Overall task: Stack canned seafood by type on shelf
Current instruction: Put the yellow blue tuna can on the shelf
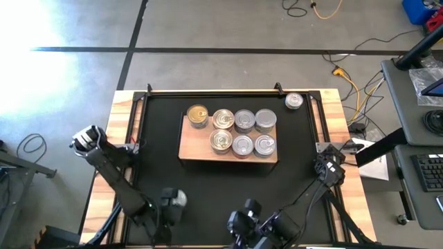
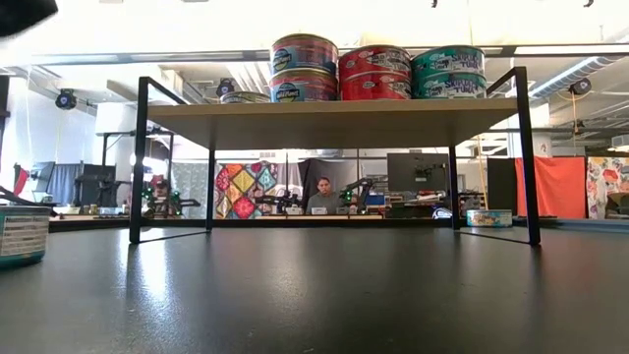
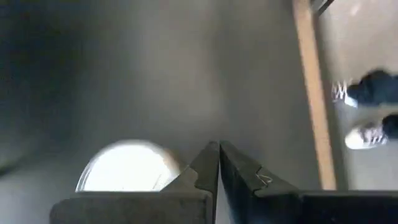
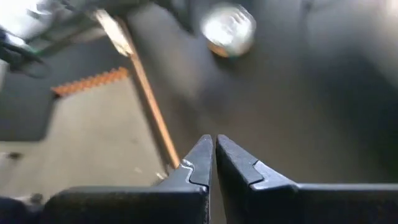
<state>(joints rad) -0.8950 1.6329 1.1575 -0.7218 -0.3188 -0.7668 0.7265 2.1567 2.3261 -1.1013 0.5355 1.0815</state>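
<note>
Shelf: you had the light-wood shelf [image 1: 190, 145] standing on thin black legs near the middle of the black mat [image 1: 228, 194], toward the far side of the desk [image 1: 104, 173].
Tins on the shelf: from above you saw seven lids in two rows; a gold-lidded tin [image 1: 198, 115] sat at the left end of the far row, the rest silver. In the low view you saw a blue-labelled stack [image 2: 304, 68], a red-labelled stack [image 2: 374, 73] and a teal-labelled stack [image 2: 448, 73] side by side on the board, with another tin [image 2: 244, 96] partly hidden behind the blue ones.
Loose tins: you had one silver-lidded tin [image 1: 294, 101] on the mat just beyond the shelf's far right corner, apart from it. Another tin [image 1: 177, 198] lay on the mat near the front, just beside the left arm.
Left gripper: your left gripper [image 3: 219, 163] was near the front edge of the desk, fingers pressed together and holding nothing, with a bright tin lid [image 3: 127, 167] close by it.
Right gripper: your right gripper [image 4: 213, 160] was also low at the front, fingers together and empty, with the near loose tin well ahead of it.
Room: a person [image 2: 323, 196] was seated beyond the desk, seen under the shelf.
</note>
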